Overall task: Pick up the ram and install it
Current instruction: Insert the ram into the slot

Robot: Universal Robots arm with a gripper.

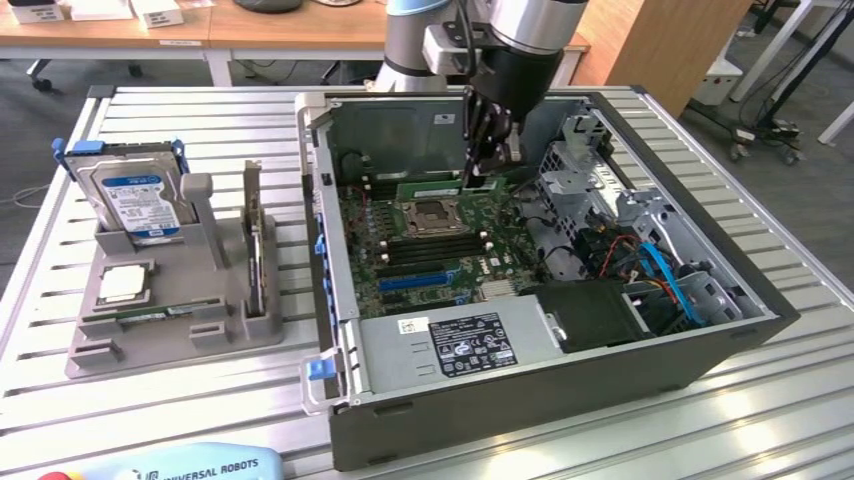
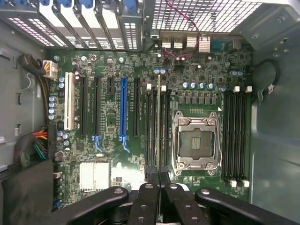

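The ram (image 2: 159, 122) is clamped edge-on between the jaws, inside the open computer case (image 1: 534, 400). In the wrist view it runs as a thin line along the bank of black memory slots (image 2: 151, 131) just beside the empty processor socket (image 2: 197, 140) on the green motherboard (image 2: 108, 159). Whether it touches a slot cannot be told. A second bank of slots (image 2: 234, 136) lies on the socket's other side. In the exterior view the arm (image 1: 534, 30) reaches down into the case from its far side. The case stands on the slatted counter (image 1: 80, 420), toward the exterior view's right edge. Near the left edge a grey holder (image 1: 174, 345) carries an upright hard drive (image 1: 134, 195) and a square processor chip (image 1: 123, 283).
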